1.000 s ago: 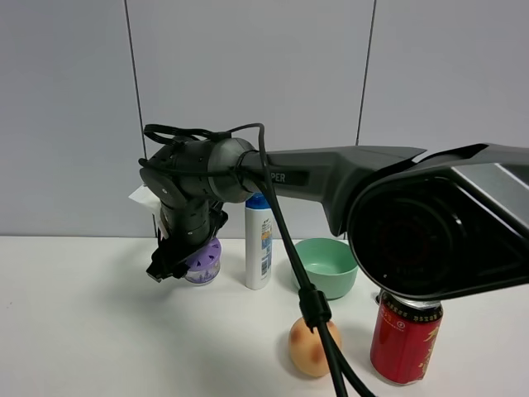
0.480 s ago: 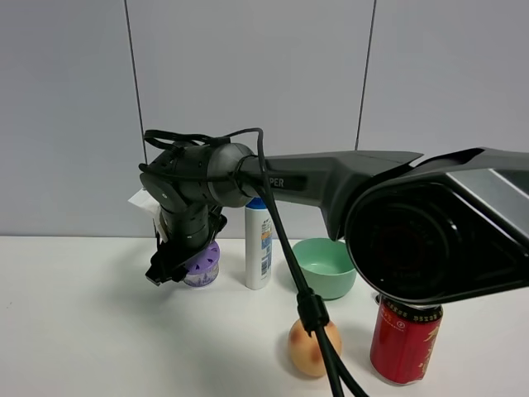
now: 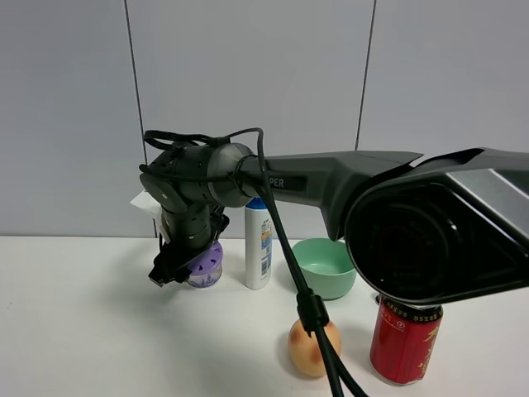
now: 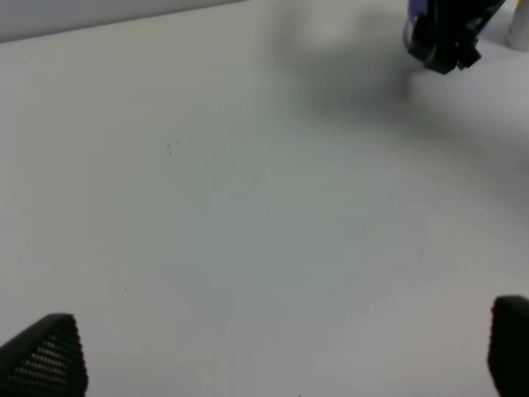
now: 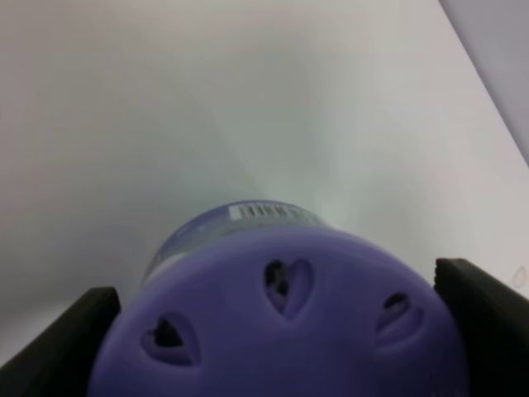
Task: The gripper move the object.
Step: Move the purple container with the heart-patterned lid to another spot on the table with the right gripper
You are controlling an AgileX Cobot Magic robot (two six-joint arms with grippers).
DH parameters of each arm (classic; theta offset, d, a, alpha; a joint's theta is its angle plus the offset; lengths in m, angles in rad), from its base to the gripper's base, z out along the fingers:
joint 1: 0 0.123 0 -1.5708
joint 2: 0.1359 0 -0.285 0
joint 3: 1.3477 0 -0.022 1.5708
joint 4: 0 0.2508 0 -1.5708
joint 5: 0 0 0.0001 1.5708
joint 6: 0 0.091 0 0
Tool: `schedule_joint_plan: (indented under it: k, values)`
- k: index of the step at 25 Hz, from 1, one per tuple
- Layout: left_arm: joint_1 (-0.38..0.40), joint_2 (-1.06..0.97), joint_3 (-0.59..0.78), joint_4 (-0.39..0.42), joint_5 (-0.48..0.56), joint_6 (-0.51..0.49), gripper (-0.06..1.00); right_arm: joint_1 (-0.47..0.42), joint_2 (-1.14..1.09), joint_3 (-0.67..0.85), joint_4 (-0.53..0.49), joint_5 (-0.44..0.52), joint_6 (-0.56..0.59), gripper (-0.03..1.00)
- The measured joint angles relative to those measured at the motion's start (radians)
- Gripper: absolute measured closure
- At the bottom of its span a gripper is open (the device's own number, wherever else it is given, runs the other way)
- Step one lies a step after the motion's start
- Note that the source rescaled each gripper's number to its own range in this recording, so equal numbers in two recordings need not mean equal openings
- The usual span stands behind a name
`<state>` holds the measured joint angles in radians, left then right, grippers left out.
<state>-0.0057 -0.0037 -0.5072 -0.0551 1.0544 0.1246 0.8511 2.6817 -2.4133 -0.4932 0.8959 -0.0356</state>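
The object, a small tub with a lilac slotted lid [image 3: 207,263], is at the back left of the white table. My right arm reaches across to it, and its black gripper [image 3: 183,263] is closed around the tub from above. In the right wrist view the lilac lid [image 5: 281,306] fills the gap between the two black fingers [image 5: 74,339], which press on both of its sides. My left gripper [image 4: 264,356] is open over bare table, with only its two fingertips showing. The tub and right gripper [image 4: 446,33] show far off in that view.
A white and blue bottle [image 3: 259,244] stands right beside the tub. A green bowl [image 3: 325,266] is to its right. An orange-brown egg-shaped ball [image 3: 312,347] and a red can [image 3: 406,341] stand at the front right. A black cable [image 3: 310,306] hangs over the ball.
The right gripper and the tub have barely moved; the grip stays the same. Nothing else has moved.
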Motion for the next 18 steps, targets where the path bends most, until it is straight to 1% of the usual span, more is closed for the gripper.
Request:
schedule_joint_plan:
  k: [7,14,15,16,18]
  values:
    - [0.0,0.0,0.0,0.0,0.0,0.0,-0.06,0.0,0.0,0.0,-0.01,0.002,0.001,0.97]
    - [0.0,0.0,0.0,0.0,0.0,0.0,-0.06,0.0,0.0,0.0,-0.01,-0.014,0.001,0.93]
    - [0.0,0.0,0.0,0.0,0.0,0.0,-0.06,0.0,0.0,0.0,-0.01,-0.023,0.001,0.92]
    - [0.0,0.0,0.0,0.0,0.0,0.0,-0.06,0.0,0.0,0.0,-0.011,-0.029,0.002,0.88]
    - [0.0,0.0,0.0,0.0,0.0,0.0,-0.06,0.001,0.0,0.0,-0.017,-0.034,0.011,0.78]
